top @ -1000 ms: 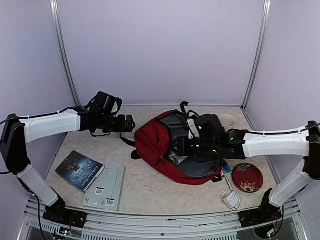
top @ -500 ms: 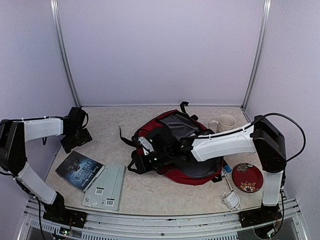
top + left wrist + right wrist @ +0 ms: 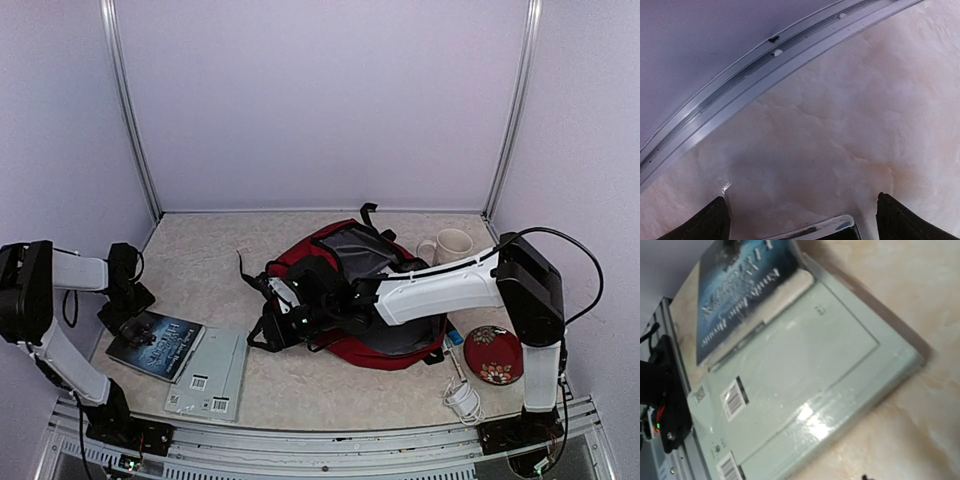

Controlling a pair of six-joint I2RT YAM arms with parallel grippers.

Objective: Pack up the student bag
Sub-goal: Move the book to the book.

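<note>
Dark red fabric on the student bag [image 3: 372,352], dark grey lining, black straps and zippers. Just left of the right gripper [image 3: 265,330]: pale green pad [image 3: 805,370], glossy wrap; carries white stickers with black barcodes. At the tips of the left gripper [image 3: 801,200]: book [image 3: 735,285], dark blue cover with pale lettering (title too blurred to read). Beneath those tips, mottled beige table [image 3: 840,115]. Well right of the right gripper: red plate [image 3: 494,353] with a pale flower pattern, cream mug [image 3: 455,243], white coiled cable [image 3: 462,398].

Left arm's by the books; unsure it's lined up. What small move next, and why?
Probably close the left gripper on the dark book: its jaws stand wide open, the book's corner shows between its fingertips, and the book lies outside the open bag.
</note>
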